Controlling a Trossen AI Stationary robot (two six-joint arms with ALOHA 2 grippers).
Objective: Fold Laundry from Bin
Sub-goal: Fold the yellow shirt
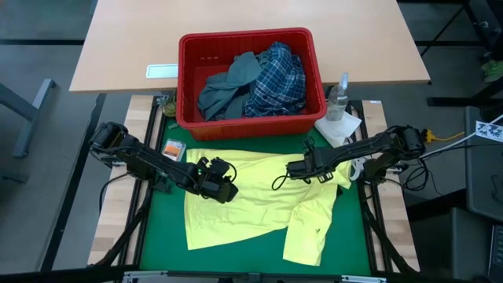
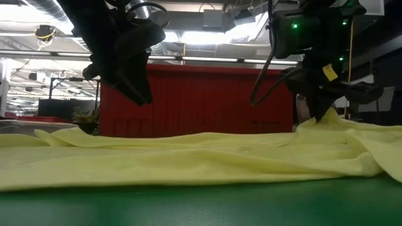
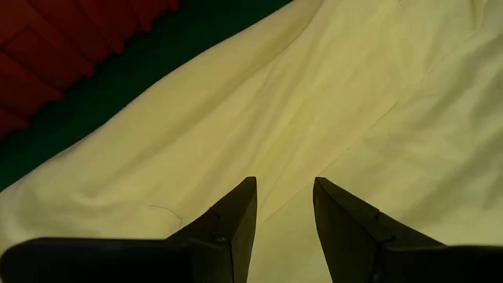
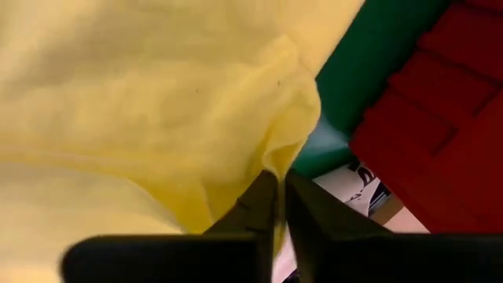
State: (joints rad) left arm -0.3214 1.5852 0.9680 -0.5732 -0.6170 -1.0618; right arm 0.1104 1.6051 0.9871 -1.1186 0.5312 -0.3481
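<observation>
Right wrist view shows the right end effector (image 4: pixel 280 206) pinching a yellow shirt (image 1: pixel 259 200) fold, seemingly to spread it flat, while the left end effector (image 3: pixel 284 206) hovers spread.

Behind my green surface (image 1: pixel 157 236) stands a light wooden desk (image 1: pixel 126 47); grey floor (image 1: pixel 39 118) lies beside that desk, bright ceiling lights (image 2: pixel 207 37) above it.
</observation>
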